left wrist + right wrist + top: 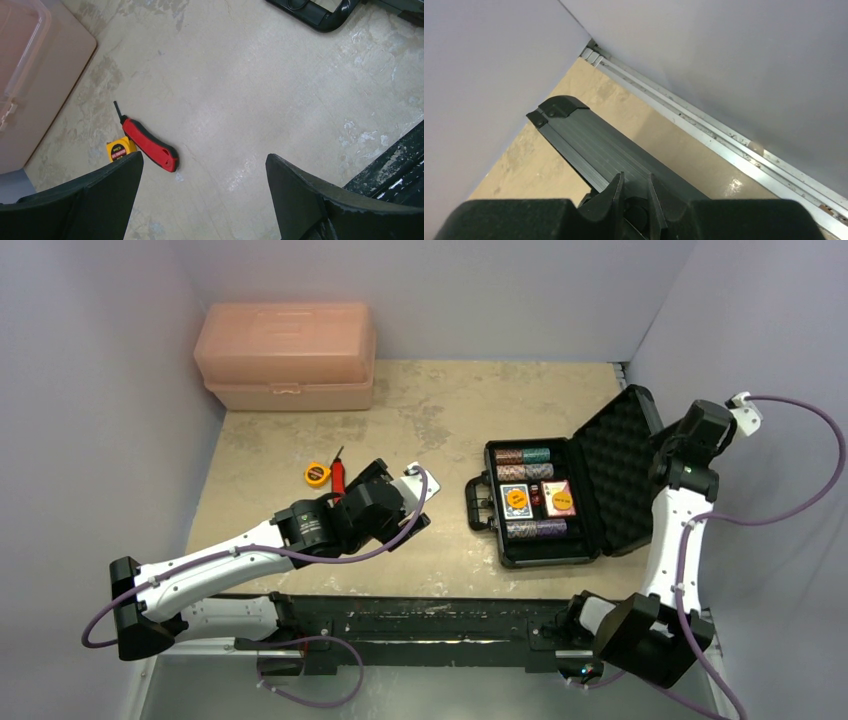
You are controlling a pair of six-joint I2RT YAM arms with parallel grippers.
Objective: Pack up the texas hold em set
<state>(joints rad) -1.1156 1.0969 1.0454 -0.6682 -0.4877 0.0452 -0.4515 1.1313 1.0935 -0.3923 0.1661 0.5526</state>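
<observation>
The black case (548,556) of the texas hold em set lies open right of centre, its handle (477,503) pointing left. Rows of striped chips (522,455), a blue deck (515,500) and a red deck (560,498) sit in it. The foam-lined lid (612,455) stands tilted back. My right gripper (660,452) is at the lid's right edge. In the right wrist view its jaws (634,177) are closed narrowly on the ribbed lid (589,140). My left gripper (420,502) hovers left of the handle, open and empty (204,157).
A red utility knife (150,145) and a yellow tape measure (119,150) lie just left of my left gripper. A peach toolbox (287,355) stands at the back left. Grey walls enclose the table on three sides, close behind the lid.
</observation>
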